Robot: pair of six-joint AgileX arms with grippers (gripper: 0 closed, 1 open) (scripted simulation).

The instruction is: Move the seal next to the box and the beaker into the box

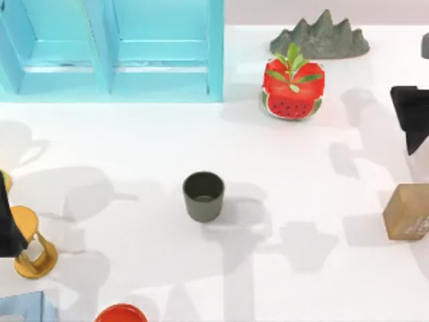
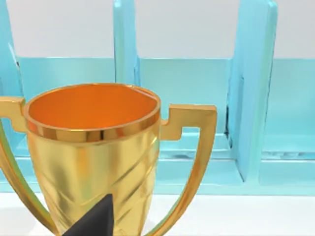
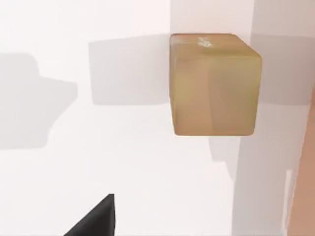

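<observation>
The beaker (image 1: 203,196), a small dark grey-green cup, stands upright near the table's middle with nothing touching it. The seal (image 1: 407,212), a tan-brown cube with faint whitish marks, rests at the table's right edge, and the right wrist view shows the seal (image 3: 214,83) close below the camera. The box (image 1: 110,50) is a light blue open frame with partitions at the back left; its partitions (image 2: 253,93) rise behind a trophy in the left wrist view. My right gripper (image 1: 410,121) hovers just behind the seal, apart from it. My left gripper (image 1: 8,225) is parked at the left edge.
A golden trophy (image 1: 32,245) stands at the left beside my left arm, close in front of the left wrist camera (image 2: 93,147). A watermelon-shaped ornament (image 1: 292,84) and a grey rock model (image 1: 320,37) stand at the back right. A red round object (image 1: 120,314) lies at the front edge.
</observation>
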